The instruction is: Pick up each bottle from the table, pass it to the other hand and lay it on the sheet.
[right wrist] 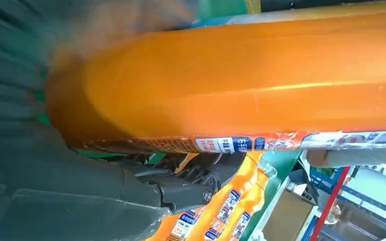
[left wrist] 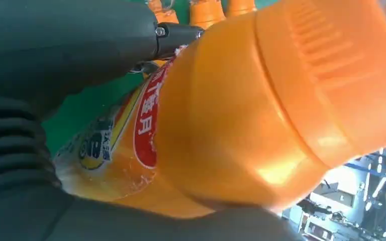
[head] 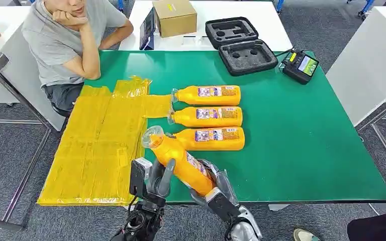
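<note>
Orange bottles (blue-and-white labels), yellow sheet, green table.

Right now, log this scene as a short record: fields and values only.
held bottle: orange bottle, tilted, cap end toward the sheet, above the table's near edge
right hand: grips the bottle's base end
left hand: at the bottle's middle, thumb against it
handover: under way, both hands on the bottle
bottles on table: three, lying side by side, caps toward the sheet
yellow sheet: bare of bottles, on the green table
person: seated at the far corner
</note>
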Controlling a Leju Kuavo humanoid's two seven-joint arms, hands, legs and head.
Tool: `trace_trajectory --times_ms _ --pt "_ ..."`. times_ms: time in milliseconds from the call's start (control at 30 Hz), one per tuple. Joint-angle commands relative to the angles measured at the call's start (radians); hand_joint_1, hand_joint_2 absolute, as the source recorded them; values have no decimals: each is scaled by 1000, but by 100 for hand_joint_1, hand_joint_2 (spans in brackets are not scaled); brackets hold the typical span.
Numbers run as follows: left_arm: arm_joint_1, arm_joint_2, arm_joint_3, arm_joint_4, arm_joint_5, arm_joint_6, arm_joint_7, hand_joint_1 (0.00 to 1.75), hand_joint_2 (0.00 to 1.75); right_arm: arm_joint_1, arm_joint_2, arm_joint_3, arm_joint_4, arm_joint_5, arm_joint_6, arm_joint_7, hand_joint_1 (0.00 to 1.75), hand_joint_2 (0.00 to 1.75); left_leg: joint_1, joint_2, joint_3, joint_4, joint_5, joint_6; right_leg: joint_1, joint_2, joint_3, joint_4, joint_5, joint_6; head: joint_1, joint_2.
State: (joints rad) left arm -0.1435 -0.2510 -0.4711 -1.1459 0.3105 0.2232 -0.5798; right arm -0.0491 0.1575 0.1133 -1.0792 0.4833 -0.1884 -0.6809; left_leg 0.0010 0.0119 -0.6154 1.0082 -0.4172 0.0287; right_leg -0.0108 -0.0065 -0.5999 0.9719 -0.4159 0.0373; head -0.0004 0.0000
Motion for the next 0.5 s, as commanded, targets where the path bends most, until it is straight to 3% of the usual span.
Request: trace_trajectory --times_ms 33,500 --pt "-33 9 -37 69 3 -15 0 0 175 -33 -6 70 58 -10 28 1 175 175 0 0 4 -1 -1 -1 0 1 4 -1 -1 -1 0 0" --pt "-25 17 -59 79 -10 8 -15 0 175 -44 -10 72 50 -47 58 2 175 175 0 0 4 -1 -1 -1 0 1 3 -1 -1 -1 0 0"
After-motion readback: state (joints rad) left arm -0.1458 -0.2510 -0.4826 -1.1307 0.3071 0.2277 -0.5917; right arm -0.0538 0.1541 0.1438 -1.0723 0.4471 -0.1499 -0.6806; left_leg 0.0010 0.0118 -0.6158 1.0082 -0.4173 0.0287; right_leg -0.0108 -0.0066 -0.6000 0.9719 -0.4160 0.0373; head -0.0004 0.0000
